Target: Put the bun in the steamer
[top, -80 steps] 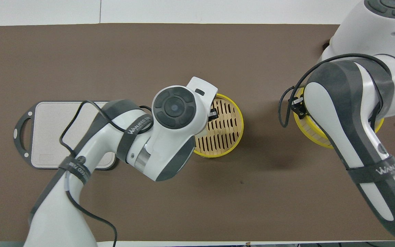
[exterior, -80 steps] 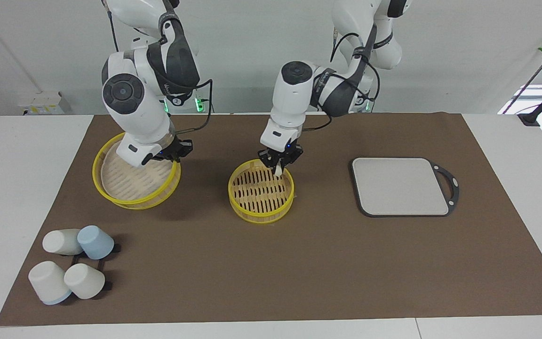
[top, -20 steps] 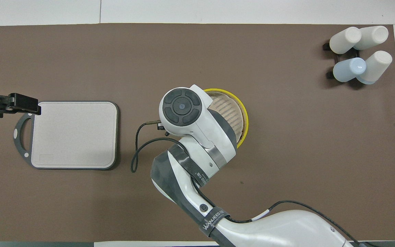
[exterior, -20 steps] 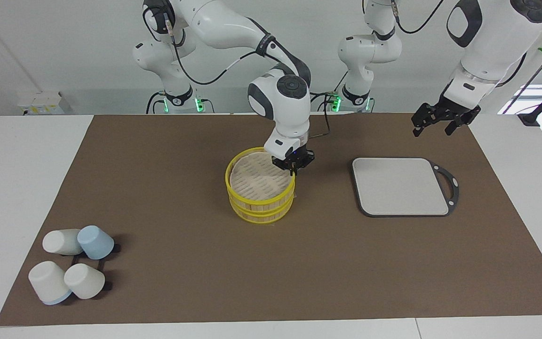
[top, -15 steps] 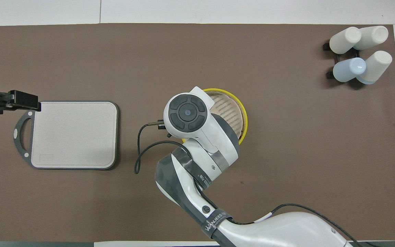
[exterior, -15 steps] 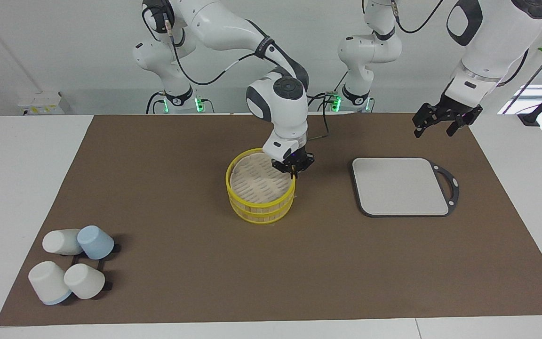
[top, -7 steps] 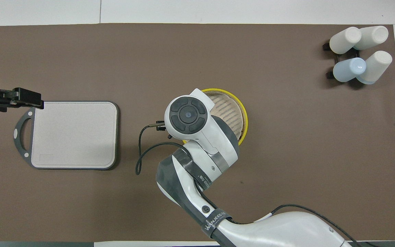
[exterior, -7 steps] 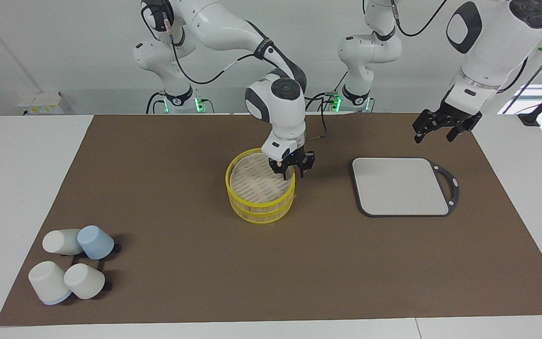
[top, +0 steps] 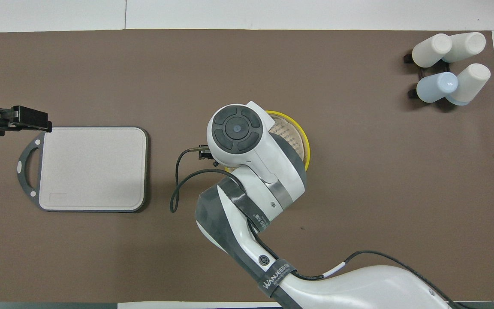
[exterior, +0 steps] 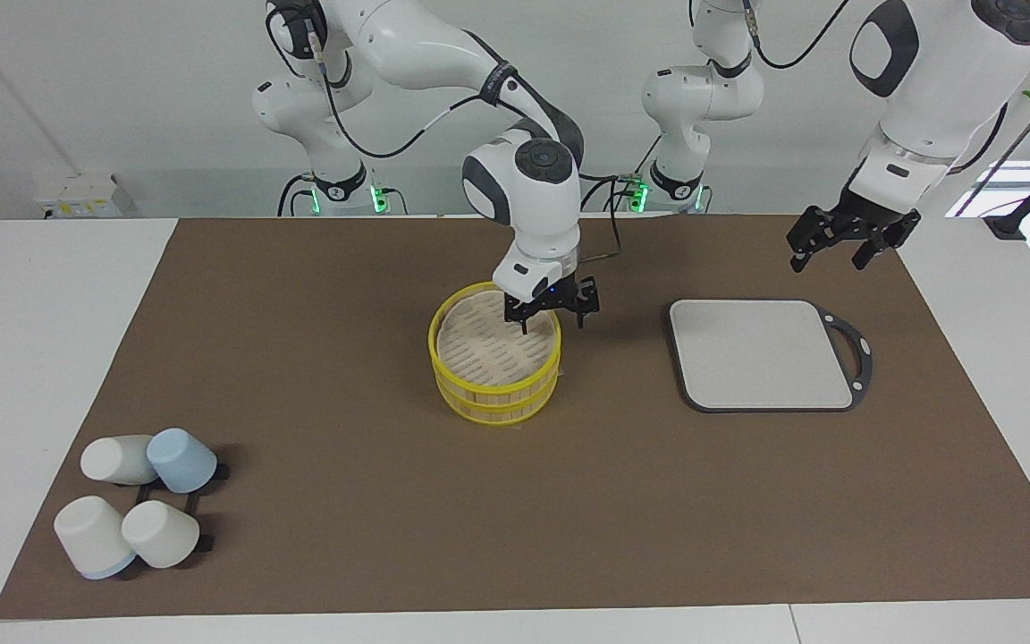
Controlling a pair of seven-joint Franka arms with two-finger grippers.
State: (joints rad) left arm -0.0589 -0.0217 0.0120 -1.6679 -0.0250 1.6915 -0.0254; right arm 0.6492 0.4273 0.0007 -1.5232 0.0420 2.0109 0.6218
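The steamer (exterior: 494,402) stands in the middle of the brown mat with its yellow-rimmed woven lid (exterior: 490,347) resting on it. The bun is not in view. My right gripper (exterior: 552,315) is open and empty, just above the lid's rim on the side nearer to the grey board, one finger inside the rim and one outside. In the overhead view the right arm covers most of the steamer (top: 297,138). My left gripper (exterior: 846,243) is open and empty, raised over the mat beside the grey board's corner; it also shows in the overhead view (top: 26,120).
A grey square board (exterior: 761,353) with a dark handle lies toward the left arm's end of the table. Several white and blue cups (exterior: 135,505) lie on a black rack at the right arm's end, farther from the robots.
The left gripper put the bun into the basket and drew back to the board's corner. The right gripper set the lid on the steamer, opened off its rim and rose slightly.
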